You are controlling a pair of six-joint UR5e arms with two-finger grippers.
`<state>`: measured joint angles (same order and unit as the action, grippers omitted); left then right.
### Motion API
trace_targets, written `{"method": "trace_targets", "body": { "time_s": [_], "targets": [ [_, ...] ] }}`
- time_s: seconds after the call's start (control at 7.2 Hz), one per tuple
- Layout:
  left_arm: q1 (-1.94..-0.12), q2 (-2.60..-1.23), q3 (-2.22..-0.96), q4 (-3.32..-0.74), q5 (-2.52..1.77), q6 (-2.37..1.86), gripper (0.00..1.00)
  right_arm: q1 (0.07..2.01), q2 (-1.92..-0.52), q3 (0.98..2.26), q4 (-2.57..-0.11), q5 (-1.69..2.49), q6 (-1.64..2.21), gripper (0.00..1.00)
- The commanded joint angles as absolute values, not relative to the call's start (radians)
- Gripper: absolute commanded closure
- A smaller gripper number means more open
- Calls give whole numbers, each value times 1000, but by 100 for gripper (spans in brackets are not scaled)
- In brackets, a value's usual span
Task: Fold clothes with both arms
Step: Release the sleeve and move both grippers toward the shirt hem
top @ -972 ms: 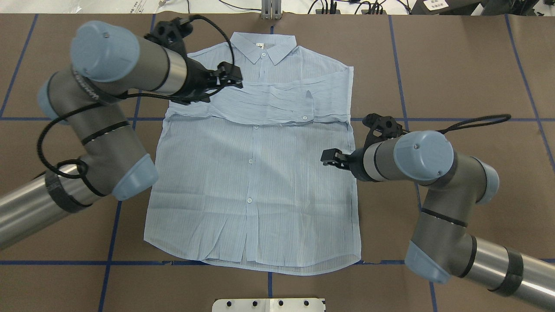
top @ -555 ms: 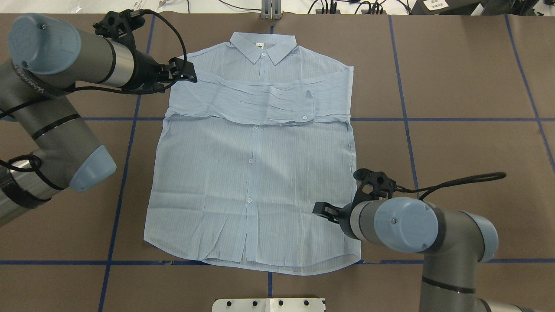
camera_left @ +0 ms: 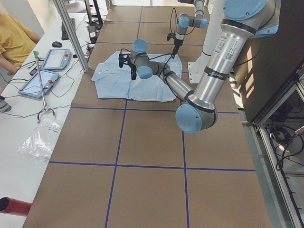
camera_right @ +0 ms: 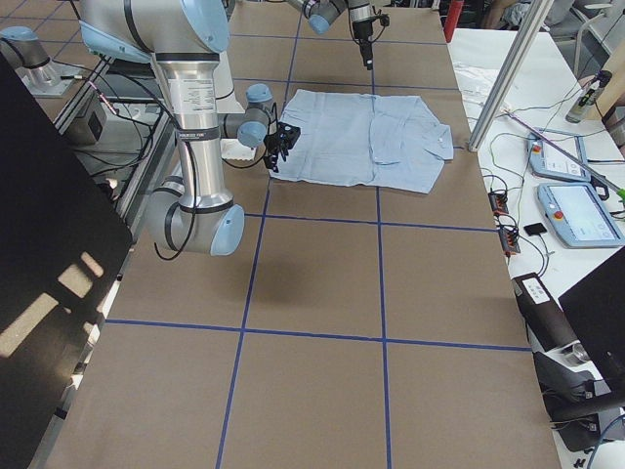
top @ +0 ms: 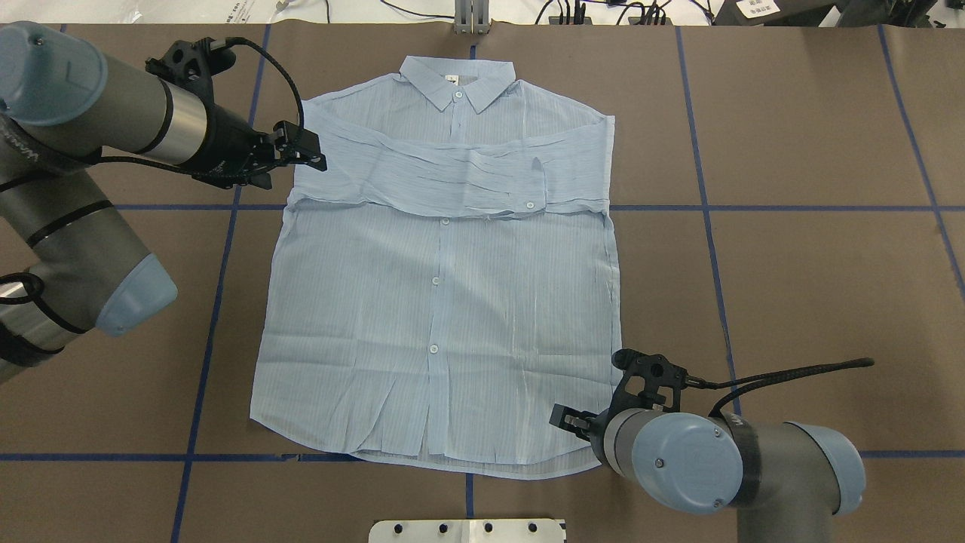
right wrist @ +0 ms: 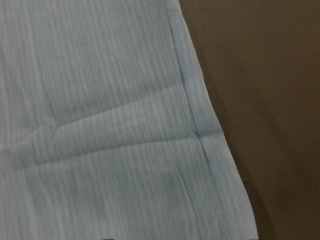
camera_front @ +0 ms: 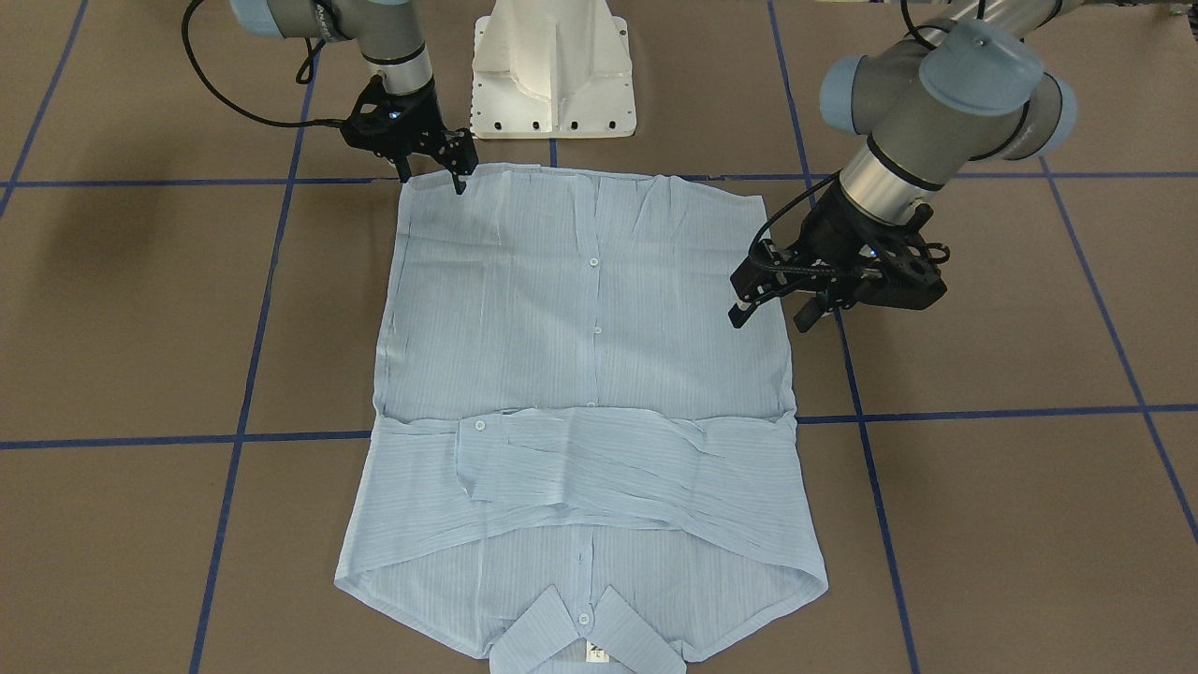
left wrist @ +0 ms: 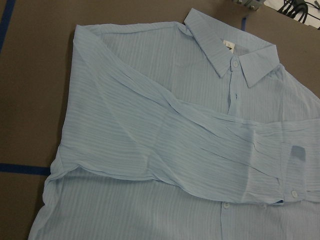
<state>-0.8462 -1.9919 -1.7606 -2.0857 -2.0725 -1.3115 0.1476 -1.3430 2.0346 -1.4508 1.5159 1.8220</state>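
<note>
The shirt [top: 445, 302] lies flat, front side up, in the middle of the table [top: 791, 264]. In the overhead view its collar [top: 457, 79] is at 12 o'clock and its hem at 6 o'clock. Both sleeves [top: 452, 177] are folded across the chest.

The left gripper [top: 305, 147] stands at the shirt's edge at about 10 o'clock, near the shoulder. Its jaws are apart and hold nothing. The right gripper [top: 564, 418] is over the hem corner at about 5 o'clock, also with its jaws apart and empty.

I think the risk now is in the grasp. The cloth is thin and lies close to the table, so a finger may slide over it, or catch only the top layer and leave the back layer behind. The two grippers are also at opposite corners. If they lift unevenly, the shirt may twist and the folded sleeves may slip out of place.
</note>
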Motion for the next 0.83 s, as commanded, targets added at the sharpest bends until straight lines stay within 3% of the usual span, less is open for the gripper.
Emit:
{"method": "trace_targets", "body": {
  "time_s": [0.0,0.14,0.56,0.69],
  "targets": [
    [-847,-1991,-1770,-2086,-2079,-1313,5,132,-1377,2034,-1453,1514,1865,8],
    [-845,-1988,-1770,-2086,-2079,-1313,5,123,-1379,2034,-1453,1513,1870,11],
    [-845,-1988,-1775,-2088,-2079,-1316,5,123,-1381,2033,-1454,1514,1870,40],
    [-845,-1988,-1775,-2086,-2079,-1316,5,124,-1381,2036,-1454,1514,1871,57]
  ]
}}
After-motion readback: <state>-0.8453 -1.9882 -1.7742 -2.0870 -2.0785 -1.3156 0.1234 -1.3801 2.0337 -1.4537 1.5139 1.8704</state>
